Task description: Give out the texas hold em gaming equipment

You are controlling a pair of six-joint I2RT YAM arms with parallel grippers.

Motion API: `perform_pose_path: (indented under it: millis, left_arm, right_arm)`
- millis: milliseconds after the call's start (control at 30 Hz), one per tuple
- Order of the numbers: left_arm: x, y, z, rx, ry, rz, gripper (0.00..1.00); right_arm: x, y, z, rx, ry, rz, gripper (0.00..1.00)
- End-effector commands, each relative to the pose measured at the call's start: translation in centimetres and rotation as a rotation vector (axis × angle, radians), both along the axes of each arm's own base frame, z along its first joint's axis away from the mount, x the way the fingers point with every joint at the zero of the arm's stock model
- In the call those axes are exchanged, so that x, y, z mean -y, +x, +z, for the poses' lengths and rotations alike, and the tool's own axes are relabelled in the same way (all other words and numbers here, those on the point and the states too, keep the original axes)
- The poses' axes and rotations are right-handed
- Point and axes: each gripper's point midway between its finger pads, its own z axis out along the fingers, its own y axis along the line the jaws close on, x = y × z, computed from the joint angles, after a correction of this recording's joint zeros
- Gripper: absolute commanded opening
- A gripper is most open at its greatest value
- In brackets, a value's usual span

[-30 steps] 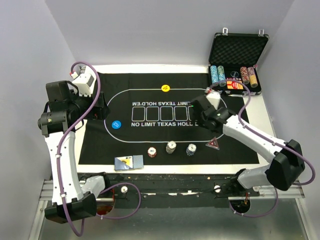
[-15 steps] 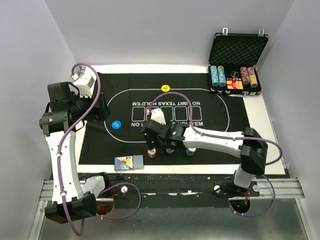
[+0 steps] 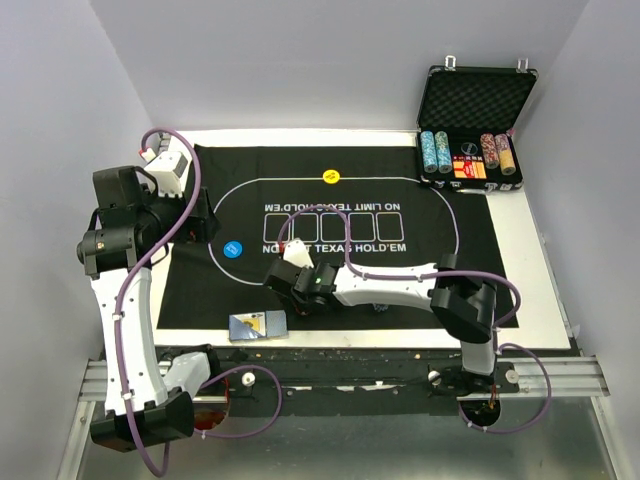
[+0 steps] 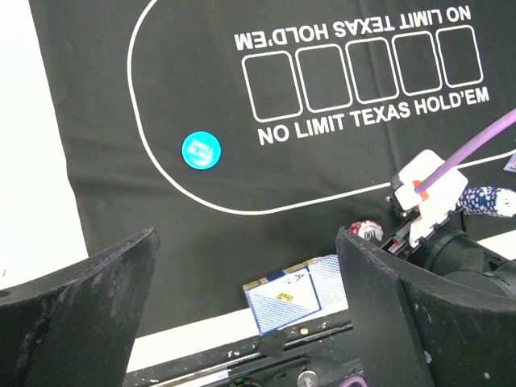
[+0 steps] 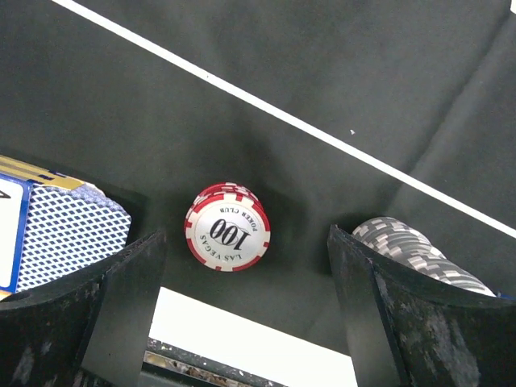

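My right gripper hangs open over a red-and-white stack of poker chips marked 100; the stack sits between the fingers, nearer the left one, untouched. A grey-white chip stack stands just outside the right finger. The blue-backed playing cards lie outside the left finger. From above, the right gripper covers the red stack near the mat's front edge, beside the cards. My left gripper is open and empty at the mat's left, high above the cards. A blue button and a yellow button lie on the mat.
The black felt mat covers most of the table. An open metal case at the back right holds several rows of chips. A blue chip stack stands beyond the right wrist. The right arm stretches across the mat's front.
The right arm has swung from the mat's right side to the front left, coming down over the red chip stack. Its jaws have widened. The left arm has stayed put.
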Motion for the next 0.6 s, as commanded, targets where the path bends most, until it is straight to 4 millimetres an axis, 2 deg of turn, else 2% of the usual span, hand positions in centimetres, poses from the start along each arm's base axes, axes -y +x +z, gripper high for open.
perform_pose_path:
  millis: [0, 567]
  left_arm:
    - [-0.7, -0.2, 0.3, 0.023, 0.035, 0.028, 0.99]
    - [-1.0, -0.1, -0.1, 0.022, 0.048, 0.039, 0.99]
  right_arm:
    - [-1.5, -0.3, -0.7, -0.026, 0.031, 0.001, 0.87]
    - [-2.0, -0.5, -2.1, -0.053, 0.044, -0.013, 0.59]
